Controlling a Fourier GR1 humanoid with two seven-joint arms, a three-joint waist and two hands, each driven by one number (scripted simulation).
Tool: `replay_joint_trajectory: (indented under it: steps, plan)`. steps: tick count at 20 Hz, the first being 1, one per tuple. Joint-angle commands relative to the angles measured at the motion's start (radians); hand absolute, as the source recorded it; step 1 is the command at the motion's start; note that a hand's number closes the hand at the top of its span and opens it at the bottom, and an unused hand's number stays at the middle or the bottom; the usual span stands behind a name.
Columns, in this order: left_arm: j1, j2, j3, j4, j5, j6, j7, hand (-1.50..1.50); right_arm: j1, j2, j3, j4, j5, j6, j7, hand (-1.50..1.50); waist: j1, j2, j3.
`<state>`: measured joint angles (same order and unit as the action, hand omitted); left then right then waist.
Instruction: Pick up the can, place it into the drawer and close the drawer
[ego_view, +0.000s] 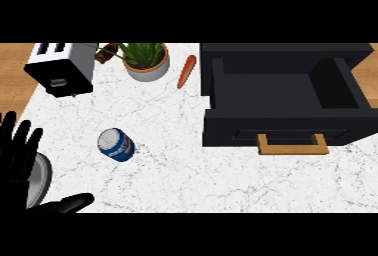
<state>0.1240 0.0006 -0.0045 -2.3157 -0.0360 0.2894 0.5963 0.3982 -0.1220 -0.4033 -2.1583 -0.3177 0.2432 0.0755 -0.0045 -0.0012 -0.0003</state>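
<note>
kitchen — marble counter (221, 175) | toaster (60, 70) | carrot (186, 71) — drawer (284, 107)

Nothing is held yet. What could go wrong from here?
1. The left hand is open at the left edge, apart from the can; a sideways nudge may tip it and send it rolling.
2. The open drawer sits across the counter on the right; the can could clip its front wall above the wooden handle on the way in.
</note>
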Motion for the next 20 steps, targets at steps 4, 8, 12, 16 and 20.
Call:
replay_joint_trajectory:
  steps: [4, 8, 12, 16, 20]
  plan:
    - [-0.076, -0.001, 0.018, 0.109, 0.061, 0.029, -0.015, -1.5, -0.003, 0.019, -0.057, -0.027, -0.035, 0.04, 0.029, -1.5, 0.0, 0.0, 0.0]
    - [-0.12, -0.001, 0.007, 0.242, 0.073, 0.051, -0.093, -1.5, -0.014, 0.022, -0.091, 0.049, -0.038, 0.091, -0.028, -1.5, -0.001, 0.001, 0.0]
    - [-0.182, 0.0, 0.023, 0.414, 0.078, 0.077, -0.203, -1.5, 0.039, -0.019, -0.174, 0.004, -0.15, 0.143, 0.022, -1.5, -0.008, 0.002, 0.0]
    - [-0.175, 0.0, 0.012, 0.458, 0.079, 0.079, -0.232, -1.5, 0.016, 0.069, -0.116, -0.018, -0.042, 0.129, 0.021, -1.5, -0.001, 0.001, 0.0]
    - [-0.1, -0.001, 0.05, 0.58, 0.131, 0.029, -0.404, -1.5, 0.062, 0.015, -0.215, -0.033, -0.142, 0.185, 0.041, -1.5, -0.004, 0.001, 0.0]
